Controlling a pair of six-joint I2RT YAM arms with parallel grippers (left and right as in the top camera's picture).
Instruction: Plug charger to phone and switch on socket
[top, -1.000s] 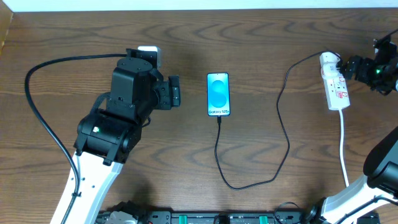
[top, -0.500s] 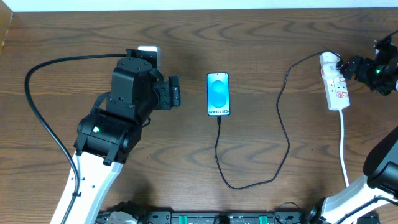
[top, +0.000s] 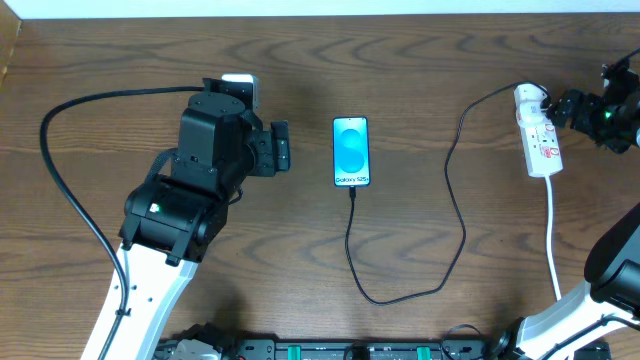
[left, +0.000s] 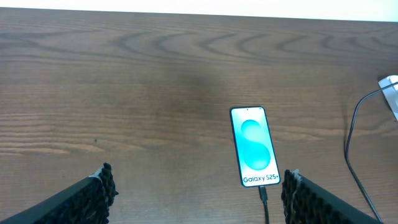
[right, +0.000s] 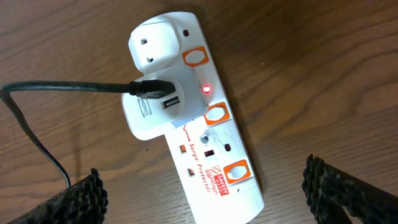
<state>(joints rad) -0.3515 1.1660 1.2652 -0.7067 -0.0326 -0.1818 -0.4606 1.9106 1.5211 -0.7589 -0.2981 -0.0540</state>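
The phone (top: 351, 151) lies face up mid-table with its blue screen lit, also in the left wrist view (left: 252, 146). The black charger cable (top: 455, 220) runs from the phone's lower end in a loop to a white adapter (right: 152, 102) on the socket strip (top: 538, 133). In the right wrist view the cable (right: 62, 89) is plugged into the adapter and a red light (right: 206, 89) glows on the strip (right: 211, 155). My left gripper (left: 196, 193) is open, left of the phone. My right gripper (right: 205, 193) is open, over the strip.
The strip's white cord (top: 553, 240) runs toward the front edge at right. A thick black cable (top: 70, 190) of the left arm loops over the left side. The table's far edge (top: 320, 12) meets a white wall.
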